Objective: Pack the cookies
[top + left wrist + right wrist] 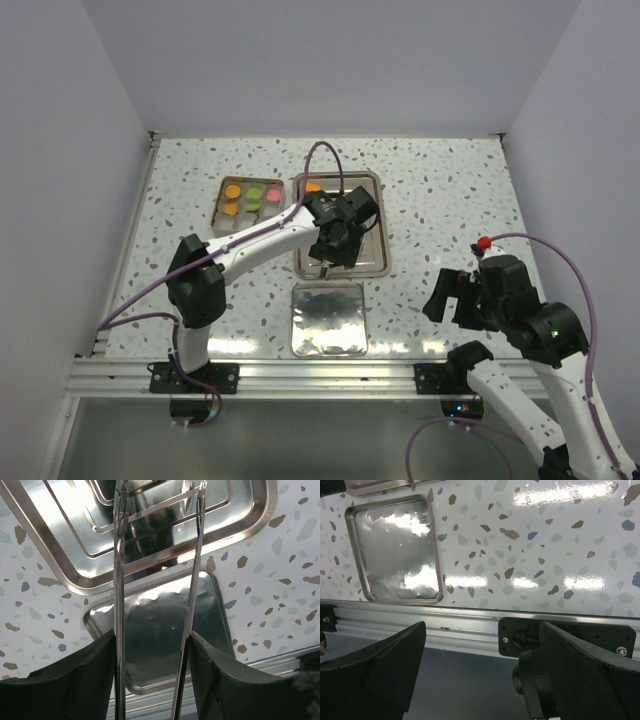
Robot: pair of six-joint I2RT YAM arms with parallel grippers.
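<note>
Looking down from above, we see the left gripper (333,243) reaching over a large steel tray (375,250), its fingers clamped on a pair of metal tongs (118,605). The wrist view shows the two blades standing apart, but their tips run off the top edge, so we cannot tell whether anything sits between them. Most of the cookies (252,197), orange, green and pink discs, lie in a small box (222,205) just left of the tray, and one orange cookie (313,187) rests in the tray's far left corner. A flat pan (328,320) lies nearer the arms. Well to the right, we find the right gripper (452,295) spread wide above the speckled table (440,200), gripping nothing.
</note>
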